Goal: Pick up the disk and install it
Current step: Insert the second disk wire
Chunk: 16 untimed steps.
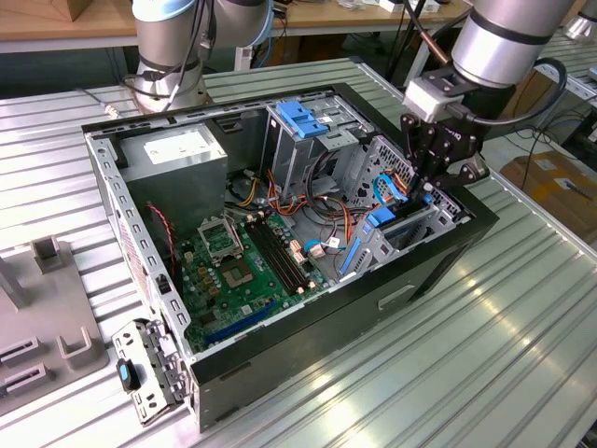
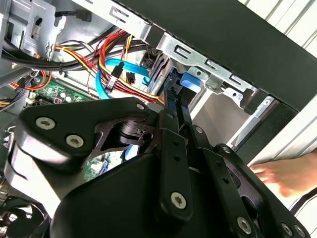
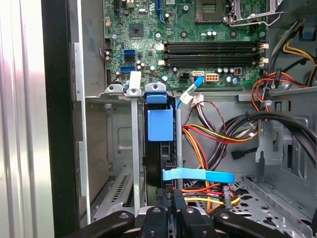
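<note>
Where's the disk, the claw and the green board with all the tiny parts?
disk (image 3: 160, 125), first wrist view, its blue carrier tab.
claw (image 1: 431, 183), exterior view, between its fingertips.
green board (image 1: 238, 275), exterior view, its middle, inside the case.

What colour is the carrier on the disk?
Bright blue, seen best in the first wrist view on the disk.

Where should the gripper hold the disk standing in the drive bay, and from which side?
Grip the disk by its exposed thin edge, entering through the open side of the case. It stands on edge in the bay, which closes in its flat faces, so probably only that edge is reachable.
</note>
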Each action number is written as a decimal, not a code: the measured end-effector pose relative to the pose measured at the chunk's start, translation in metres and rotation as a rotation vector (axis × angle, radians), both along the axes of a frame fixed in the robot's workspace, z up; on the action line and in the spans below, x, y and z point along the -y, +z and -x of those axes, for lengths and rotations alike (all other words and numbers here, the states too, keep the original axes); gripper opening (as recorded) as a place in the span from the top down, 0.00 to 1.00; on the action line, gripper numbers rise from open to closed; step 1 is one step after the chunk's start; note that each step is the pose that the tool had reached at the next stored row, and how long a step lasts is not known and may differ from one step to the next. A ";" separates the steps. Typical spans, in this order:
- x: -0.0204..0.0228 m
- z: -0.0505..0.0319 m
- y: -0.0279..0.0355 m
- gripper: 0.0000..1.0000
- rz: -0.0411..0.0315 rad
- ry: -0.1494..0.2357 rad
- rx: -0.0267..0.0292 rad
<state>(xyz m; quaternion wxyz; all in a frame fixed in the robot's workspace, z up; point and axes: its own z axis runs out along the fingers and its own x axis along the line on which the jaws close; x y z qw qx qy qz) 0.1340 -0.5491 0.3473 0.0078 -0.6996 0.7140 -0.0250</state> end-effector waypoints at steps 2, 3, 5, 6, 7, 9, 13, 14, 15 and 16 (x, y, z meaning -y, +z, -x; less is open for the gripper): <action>0.0000 0.0000 -0.0001 0.84 0.0001 0.000 -0.0001; 0.0000 0.0000 -0.0002 0.84 -0.0001 0.000 -0.0001; 0.0000 0.0000 -0.0002 0.84 -0.0001 0.000 -0.0001; 0.0000 -0.0004 -0.0003 0.84 -0.0003 0.000 -0.0001; 0.0000 -0.0008 -0.0003 0.84 -0.0003 0.000 -0.0003; 0.0000 -0.0009 -0.0002 0.84 -0.0001 0.000 -0.0003; -0.0003 -0.0009 -0.0005 0.84 0.0000 0.000 -0.0004; -0.0004 -0.0009 -0.0008 0.84 0.0000 0.000 -0.0004; -0.0003 -0.0009 -0.0016 0.84 -0.0001 0.000 -0.0004; -0.0003 -0.0009 -0.0023 0.84 0.0002 0.000 -0.0004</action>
